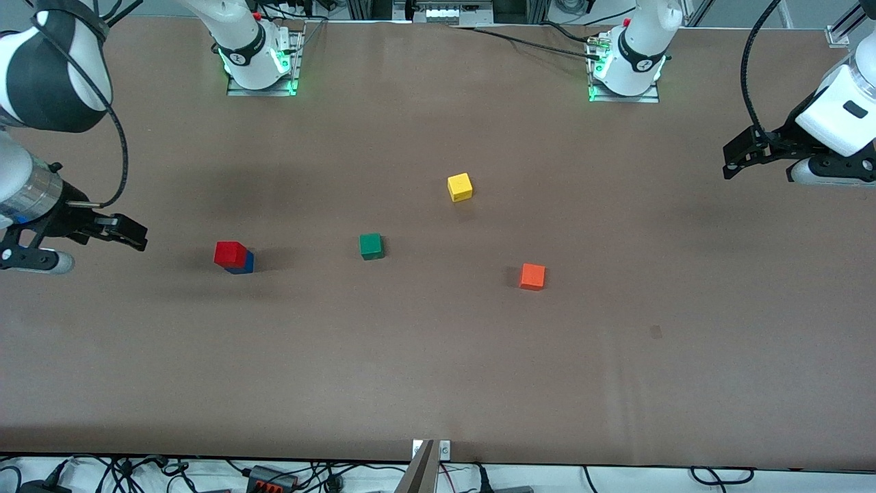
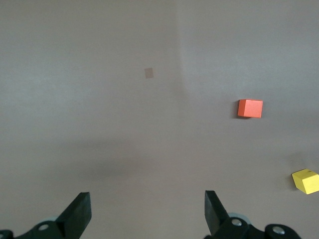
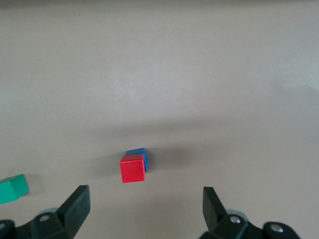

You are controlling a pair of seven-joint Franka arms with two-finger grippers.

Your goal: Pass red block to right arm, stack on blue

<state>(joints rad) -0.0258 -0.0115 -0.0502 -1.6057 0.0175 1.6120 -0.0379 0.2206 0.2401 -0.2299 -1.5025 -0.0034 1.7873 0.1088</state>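
Orange cube (image 1: pixel 532 276) apart | red block (image 1: pixel 230 253) atop blue (image 1: pixel 245 264) | both tools released, table ends

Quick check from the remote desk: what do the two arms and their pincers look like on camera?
Both arms are glossy white with black joint sections and green-lit bases. The right arm carries a silver wrist ring, a looping black cable and the black right pincer. The left arm has a black cable arcing to its wrist and the black left pincer under a white housing.
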